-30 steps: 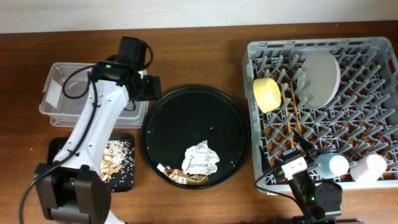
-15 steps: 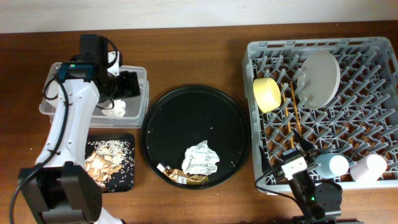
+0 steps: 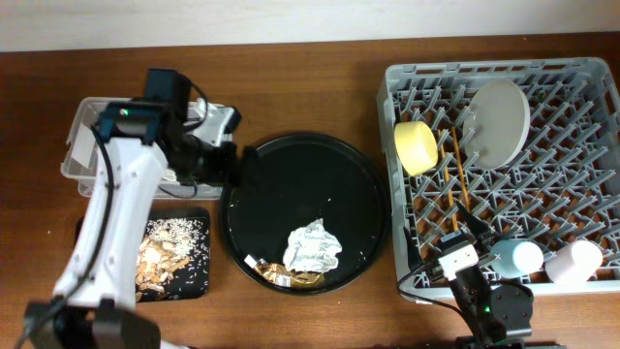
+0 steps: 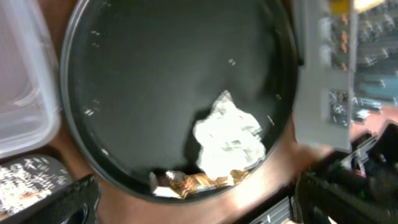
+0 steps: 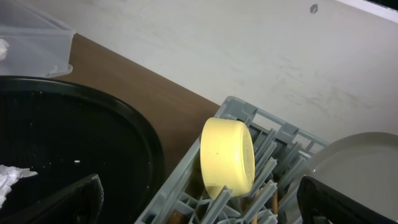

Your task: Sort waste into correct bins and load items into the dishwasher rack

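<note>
Table [image 3: 291,87] bears tub [image 3: 77,145], small tray [image 3: 196,287], round tray [image 3: 300,184], rack [image 3: 484,68].

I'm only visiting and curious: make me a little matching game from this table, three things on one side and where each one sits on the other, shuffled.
Things:
1. yellow bowl
2. crumpled foil
3. food scraps

Places:
A. small black tray
B. grey rack
C. big round black tray

Pairs: 1-B, 2-C, 3-A
</note>
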Robot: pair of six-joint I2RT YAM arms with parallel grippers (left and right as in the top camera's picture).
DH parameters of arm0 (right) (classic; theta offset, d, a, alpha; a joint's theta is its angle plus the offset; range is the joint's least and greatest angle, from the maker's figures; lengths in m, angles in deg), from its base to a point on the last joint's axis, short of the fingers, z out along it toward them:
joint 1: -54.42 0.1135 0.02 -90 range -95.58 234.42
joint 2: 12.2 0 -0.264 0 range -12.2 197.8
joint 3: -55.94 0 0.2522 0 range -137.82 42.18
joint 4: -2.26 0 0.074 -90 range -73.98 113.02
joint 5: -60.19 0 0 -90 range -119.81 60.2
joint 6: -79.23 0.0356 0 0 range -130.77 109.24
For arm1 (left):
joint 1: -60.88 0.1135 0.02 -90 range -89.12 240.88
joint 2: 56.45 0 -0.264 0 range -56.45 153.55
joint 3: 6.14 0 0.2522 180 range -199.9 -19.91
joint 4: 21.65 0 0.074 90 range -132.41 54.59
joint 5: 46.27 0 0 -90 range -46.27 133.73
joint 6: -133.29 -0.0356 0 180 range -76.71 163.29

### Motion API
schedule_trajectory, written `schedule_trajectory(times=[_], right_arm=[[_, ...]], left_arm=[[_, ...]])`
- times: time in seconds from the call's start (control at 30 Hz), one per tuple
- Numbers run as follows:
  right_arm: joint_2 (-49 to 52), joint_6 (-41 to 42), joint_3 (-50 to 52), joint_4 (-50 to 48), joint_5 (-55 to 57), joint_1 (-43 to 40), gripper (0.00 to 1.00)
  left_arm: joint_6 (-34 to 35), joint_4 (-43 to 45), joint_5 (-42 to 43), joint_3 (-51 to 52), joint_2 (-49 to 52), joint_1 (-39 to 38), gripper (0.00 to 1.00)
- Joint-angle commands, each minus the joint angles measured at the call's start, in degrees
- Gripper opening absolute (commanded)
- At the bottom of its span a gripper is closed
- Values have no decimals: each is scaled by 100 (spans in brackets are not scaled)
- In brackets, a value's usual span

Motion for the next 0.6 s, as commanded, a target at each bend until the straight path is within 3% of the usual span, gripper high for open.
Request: schedule_trajectory(times=[0.0, 0.07, 0.17, 0.3, 0.4, 0.57], right_arm=[[-31, 33, 48, 4, 48, -37, 98], [-31, 33, 48, 4, 48, -37, 98], [-31, 33, 48, 4, 48, -37, 98], [-31, 33, 48, 4, 48, -37, 98], [-31, 33, 48, 4, 48, -37, 98], [-31, 33, 48, 4, 48, -37, 98]], left_arm=[[817, -306, -1331, -37, -562, -968, 100], [1805, -391, -2212, 39, -577, -1867, 100], [2675, 26, -2470, 616, -566, -2730, 99], [3073, 1440, -2468, 1967, -560, -3534, 97], [3279, 2354, -2468, 2653, -560, -3735, 82], [3276, 3189, -3040, 3425, -363, -3888, 76]])
